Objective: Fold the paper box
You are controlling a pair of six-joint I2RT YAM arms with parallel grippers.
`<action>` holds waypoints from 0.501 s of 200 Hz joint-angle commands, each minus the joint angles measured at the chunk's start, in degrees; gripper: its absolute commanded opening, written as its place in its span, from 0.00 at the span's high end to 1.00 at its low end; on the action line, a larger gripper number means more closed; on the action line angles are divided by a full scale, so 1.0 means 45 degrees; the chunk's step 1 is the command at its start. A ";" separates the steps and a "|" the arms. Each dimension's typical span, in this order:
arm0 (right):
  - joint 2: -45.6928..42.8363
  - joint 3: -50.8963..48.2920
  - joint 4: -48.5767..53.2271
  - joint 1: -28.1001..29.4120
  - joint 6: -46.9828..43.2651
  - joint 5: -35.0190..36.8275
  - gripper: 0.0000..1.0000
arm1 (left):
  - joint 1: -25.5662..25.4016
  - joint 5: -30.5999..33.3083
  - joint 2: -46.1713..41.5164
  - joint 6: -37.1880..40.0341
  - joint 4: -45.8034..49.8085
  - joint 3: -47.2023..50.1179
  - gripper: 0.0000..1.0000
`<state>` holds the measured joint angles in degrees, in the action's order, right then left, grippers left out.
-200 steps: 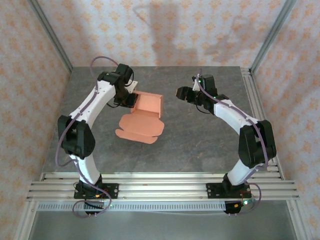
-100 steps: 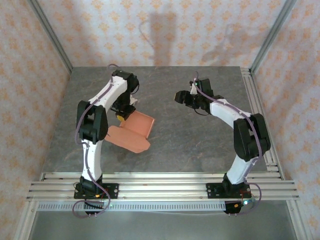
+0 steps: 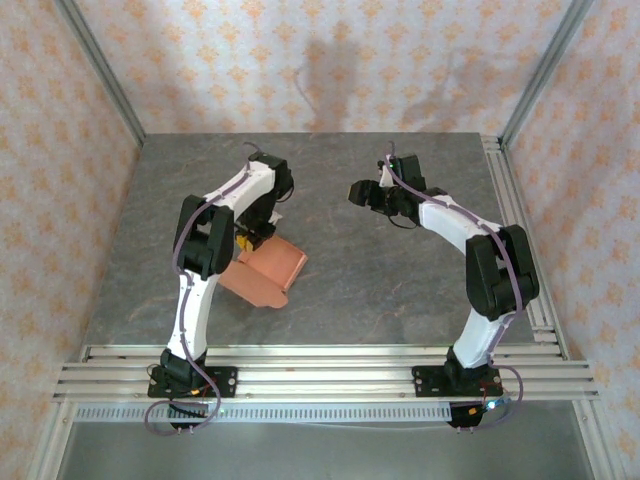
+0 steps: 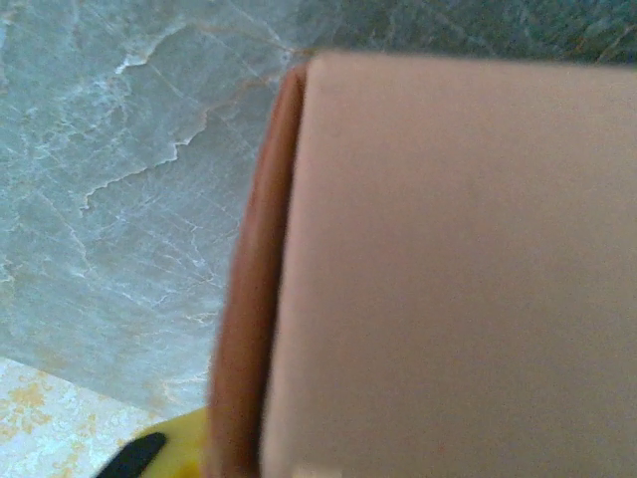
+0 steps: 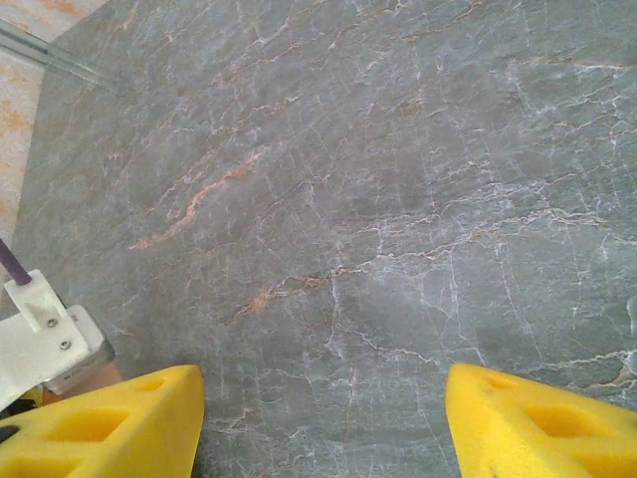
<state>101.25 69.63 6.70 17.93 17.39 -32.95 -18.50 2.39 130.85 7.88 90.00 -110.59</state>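
Note:
The paper box (image 3: 268,272) is a salmon-orange open tray with its lid flap spread out on the table, left of centre. My left gripper (image 3: 249,236) sits at its far left corner, pointing down at it. In the left wrist view a card panel (image 4: 448,279) stands right against the camera, its darker folded edge on the left. One yellow finger (image 4: 177,446) peeks out beside that edge, and the card hides the jaw gap. My right gripper (image 3: 359,190) hovers apart to the right, open over bare table, its two yellow fingers (image 5: 109,423) wide apart with nothing between them (image 5: 323,423).
The grey marble table (image 3: 400,280) is fenced by aluminium rails at the right side (image 3: 510,200) and the near edge (image 3: 320,365). Patterned walls close in the back and both sides.
My left arm has swung in and toward the near side, turning the still open box, and the card has slid nearer. The right gripper has barely moved.

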 commanded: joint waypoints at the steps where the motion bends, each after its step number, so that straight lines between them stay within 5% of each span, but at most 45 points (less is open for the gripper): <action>1: -0.0198 0.0090 0.0081 -0.0018 -0.0356 0.0076 0.34 | -0.0141 0.0476 0.0108 0.0104 0.0645 -0.0482 0.76; 61: -0.0306 -0.0062 -0.0084 0.0016 -0.1057 -0.0312 0.33 | -0.0418 0.0311 -0.0606 0.0124 0.0372 -0.1083 0.59; 100: -0.0362 -0.0021 0.0047 0.0568 -0.2187 0.0057 0.31 | -0.0401 0.1133 -0.2830 -0.0511 -0.2272 -0.0278 0.35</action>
<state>101.25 69.60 6.68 18.48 12.19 -33.39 -20.32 3.33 127.94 7.75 87.39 -113.45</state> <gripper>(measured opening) 0.680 0.574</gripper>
